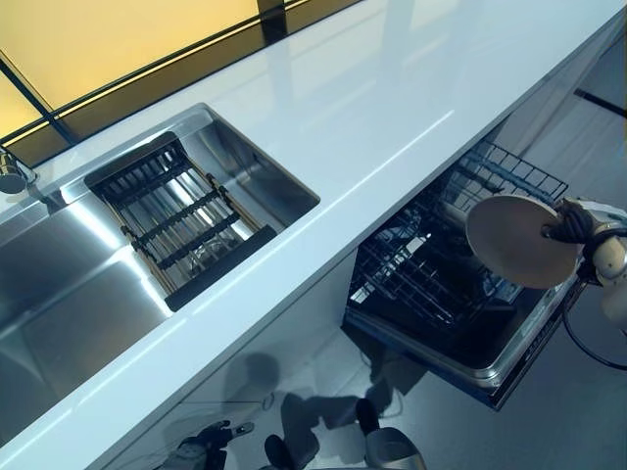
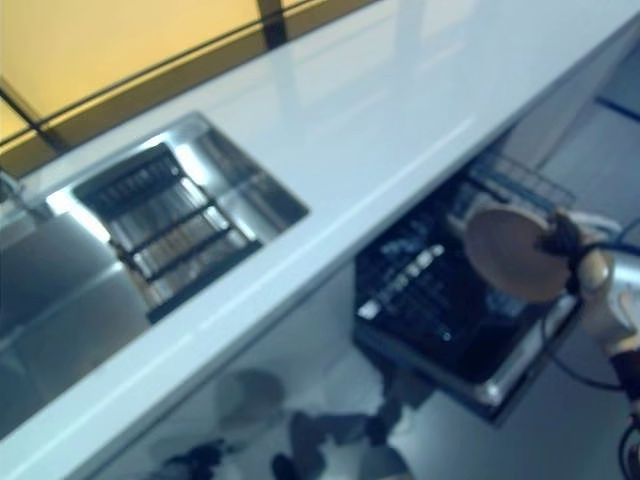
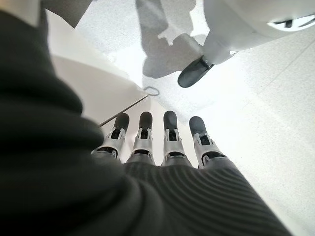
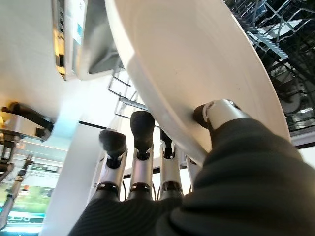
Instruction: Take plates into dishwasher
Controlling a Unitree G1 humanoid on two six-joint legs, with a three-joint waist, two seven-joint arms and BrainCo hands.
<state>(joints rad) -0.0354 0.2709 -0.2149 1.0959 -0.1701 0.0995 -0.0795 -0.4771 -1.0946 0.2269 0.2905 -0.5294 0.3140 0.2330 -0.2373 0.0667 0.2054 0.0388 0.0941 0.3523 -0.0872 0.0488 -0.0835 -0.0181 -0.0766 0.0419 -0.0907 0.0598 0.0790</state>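
**A:** What is hard to make out here?

**B:** The right arm is cut off at the head view's 3 o'clock edge, so little more than its hand shows there. The left hand is a small dark shape at 7 o'clock, below the counter's edge, too small to read in that view. The inside of the dishwasher rack is dark wire; I cannot tell whether anything sits in it.

**A:** Where is the plate?

**B:** A round white plate is in the right hand, tilted on edge, above the pulled-out rack at about 4 o'clock. It does not touch the rack.

**A:** And the surroundings?

**B:** A long, glossy white countertop runs diagonally from 8 o'clock to 1 o'clock. A steel sink is set into it at 9 o'clock, with a dark slatted drying rack lying across the basin. A tap is clipped by the left edge. A yellow wall panel with dark framing lies beyond the counter at 11 o'clock. The floor is pale grey.

**A:** What do the wrist cameras add?

**B:** The right wrist view shows the thumb pressed on one face of the plate's rim and the fingers curled behind it, pinching it. The left wrist view shows that hand's fingers straight and side by side, holding nothing, over the speckled floor.
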